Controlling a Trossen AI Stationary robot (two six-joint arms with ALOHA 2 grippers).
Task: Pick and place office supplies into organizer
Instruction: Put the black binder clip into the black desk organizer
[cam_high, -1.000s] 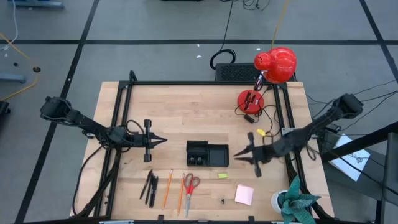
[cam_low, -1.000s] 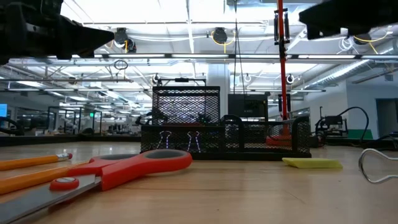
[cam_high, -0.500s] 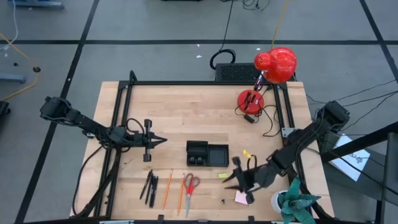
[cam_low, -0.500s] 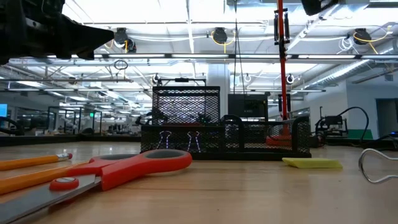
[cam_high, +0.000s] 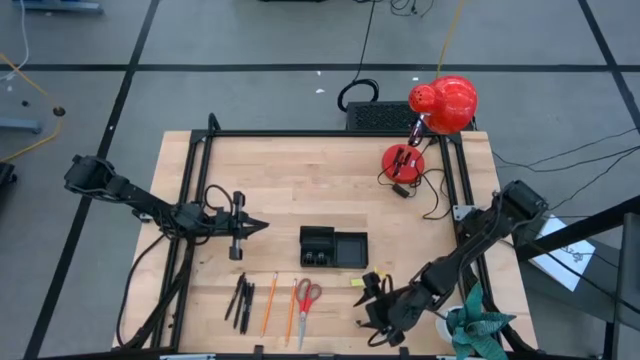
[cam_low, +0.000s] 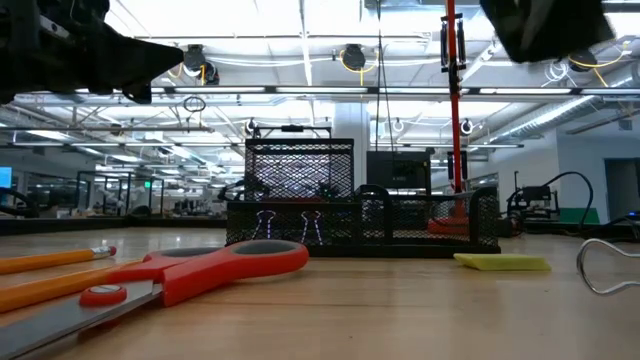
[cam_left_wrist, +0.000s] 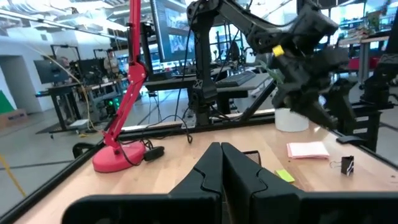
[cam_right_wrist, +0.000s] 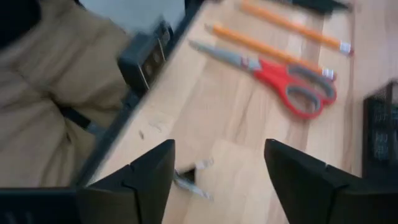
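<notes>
The right gripper (cam_high: 372, 318) hovers with fingers spread wide and empty over a binder clip (cam_right_wrist: 189, 177), the scissors (cam_high: 305, 298) just beyond. The organizer (cam_high: 333, 247) sits farther off. The left gripper (cam_high: 262, 225) waits closed, nothing held. No writing is readable on anything.

Organizer (cam_high: 333, 247) sits mid-table (cam_high: 300, 180). Nearer the front edge, left to right: pens (cam_high: 241, 298), two pencils (cam_high: 270, 302), scissors (cam_high: 306, 297). Desk lamp (cam_high: 428, 120) stands at the far right corner. Left gripper (cam_high: 258, 225) hangs left of the organizer, apart from it. Right gripper (cam_high: 373, 310) sits low at front right, over a binder clip (cam_right_wrist: 186, 175). Sticky-note pad (cam_left_wrist: 308, 150) lies just beside that arm.
</notes>
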